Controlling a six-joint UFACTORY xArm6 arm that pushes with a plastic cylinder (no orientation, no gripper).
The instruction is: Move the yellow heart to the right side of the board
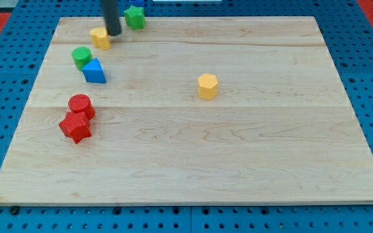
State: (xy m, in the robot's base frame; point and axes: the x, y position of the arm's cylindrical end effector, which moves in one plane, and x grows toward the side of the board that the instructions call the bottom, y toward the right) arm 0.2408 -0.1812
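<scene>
Camera view: yellow heart [100, 37] touches my tip [113, 33] (its left).

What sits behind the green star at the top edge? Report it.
Behind the green star, toward the view's top, a sliver of a blue block shows; the star and the frame edge hide the rest, so its shape is unreadable. My tip stands left of the star, beside the yellow heart.

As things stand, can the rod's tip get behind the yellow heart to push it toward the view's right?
Probably yes. My tip sits at the yellow heart's right edge, so it must circle to its left; the board looks bare there.
</scene>
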